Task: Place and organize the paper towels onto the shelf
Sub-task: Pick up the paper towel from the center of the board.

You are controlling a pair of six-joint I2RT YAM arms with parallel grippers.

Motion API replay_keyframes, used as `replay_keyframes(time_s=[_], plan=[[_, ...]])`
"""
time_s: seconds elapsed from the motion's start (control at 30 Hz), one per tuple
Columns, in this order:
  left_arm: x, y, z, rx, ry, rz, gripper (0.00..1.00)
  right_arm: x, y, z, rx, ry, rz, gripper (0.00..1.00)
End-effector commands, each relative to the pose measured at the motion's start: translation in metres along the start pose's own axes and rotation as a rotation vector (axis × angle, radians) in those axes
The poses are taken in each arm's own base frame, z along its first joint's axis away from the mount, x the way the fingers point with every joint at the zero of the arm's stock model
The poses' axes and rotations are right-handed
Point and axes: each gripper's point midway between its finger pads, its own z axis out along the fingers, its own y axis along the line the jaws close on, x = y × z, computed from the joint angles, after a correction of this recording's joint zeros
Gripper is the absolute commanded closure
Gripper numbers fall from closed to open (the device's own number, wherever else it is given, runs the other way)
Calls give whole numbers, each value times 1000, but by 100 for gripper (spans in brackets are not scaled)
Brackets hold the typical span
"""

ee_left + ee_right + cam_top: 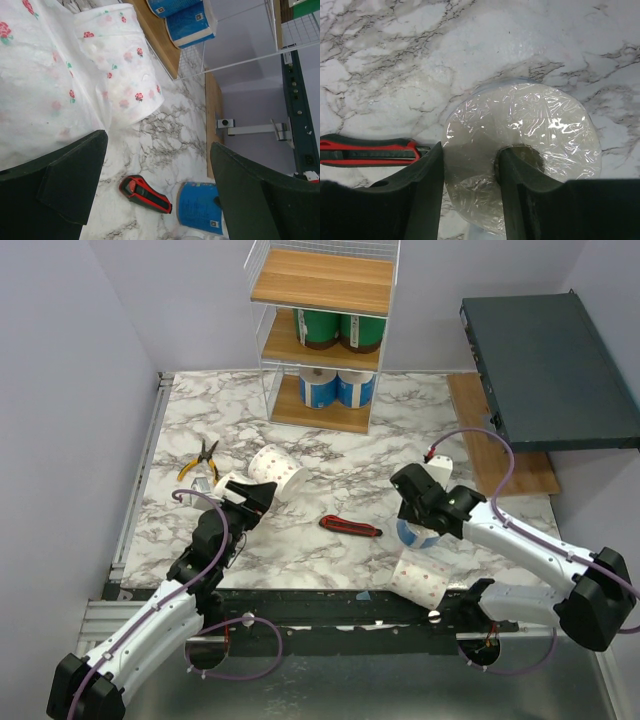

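The shelf (322, 280) stands at the back centre, with green-wrapped rolls (338, 330) on its middle tier and blue-wrapped rolls (335, 388) on its lowest tier. My right gripper (418, 512) is shut on the wall of an upright blue-wrapped roll (408, 534). In the right wrist view one finger (520, 185) is in the roll's (545, 125) core and the other is outside it. My left gripper (252, 502) is open and empty, beside two white dotted rolls (277, 470). They fill the upper left of the left wrist view (120, 65). Another dotted roll (420, 578) lies at the front edge.
A red-and-black utility knife (350, 527) lies mid-table between the arms and shows in the left wrist view (146, 194). Yellow-handled pliers (198, 462) lie at the left. A dark grey-green slab (550, 365) overhangs the right side above a wooden board (500, 455).
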Motion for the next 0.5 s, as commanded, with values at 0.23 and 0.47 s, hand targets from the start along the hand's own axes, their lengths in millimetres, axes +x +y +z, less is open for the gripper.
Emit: replay_keyframes(time_s=[0.23,0.47], plan=[[5,15,-5,-39,22,6,6,-86,59,-40,-189,-184,8,67],[3,20,-10,-55,13,12,6,-100,116,-32,-316,-157,-33,68]])
